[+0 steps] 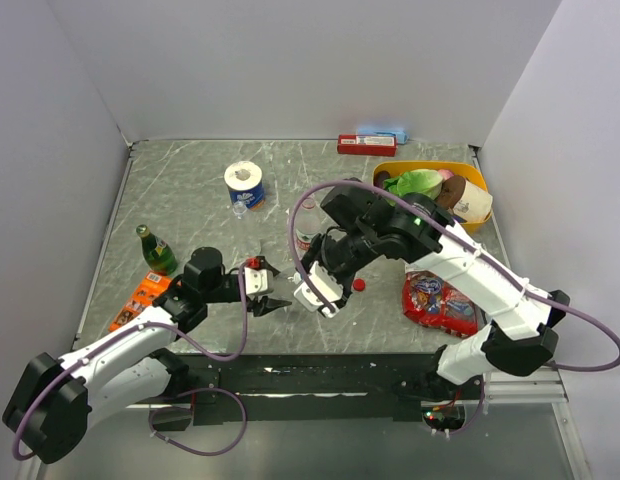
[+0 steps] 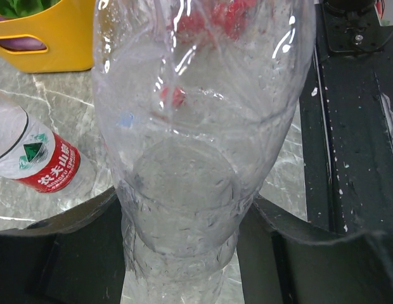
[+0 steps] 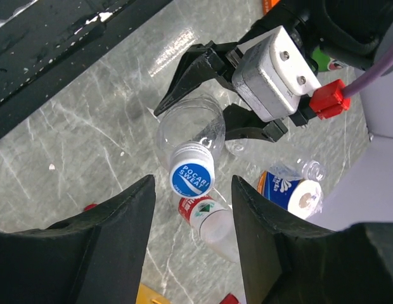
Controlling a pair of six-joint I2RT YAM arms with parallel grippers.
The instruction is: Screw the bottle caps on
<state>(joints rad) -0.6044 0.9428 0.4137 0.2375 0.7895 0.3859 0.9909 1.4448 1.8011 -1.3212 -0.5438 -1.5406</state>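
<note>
The left pincer [image 3: 191, 120] is clamped on a clear bottle [image 2: 196, 126], holding it on its side well above the tabletop [image 1: 190, 215], close to the middle of the near edge. In the left wrist view the bottle fills the gap between the two dark fingers [image 2: 63, 253] and touches both.

A blue cap [image 3: 192, 176] with white lettering sits on the bottle's mouth, facing the right arm. How far it is screwed down cannot be told.

The right pincer [image 1: 308, 290] stands apart. In its own wrist view the blue cap shows in the gap between its fingers [image 3: 123, 218], with space on either side and no contact visible.

A red cap [image 1: 359, 284] lies alone on the tabletop just right of the right pincer, toward the near edge. A second bottle with a red label band [image 2: 38, 158] stands behind the two pincers, nearer the middle of the tabletop.

A roll in a blue and white wrapper [image 1: 245, 183] stands toward the far edge, with a small clear bottle [image 1: 237, 209] just beside it. A yellow basket [image 1: 470, 172] sits in the far right corner, a green bottle [image 1: 155, 250] by the left edge, and a red snack bag [image 1: 440, 302] by the near right corner.
</note>
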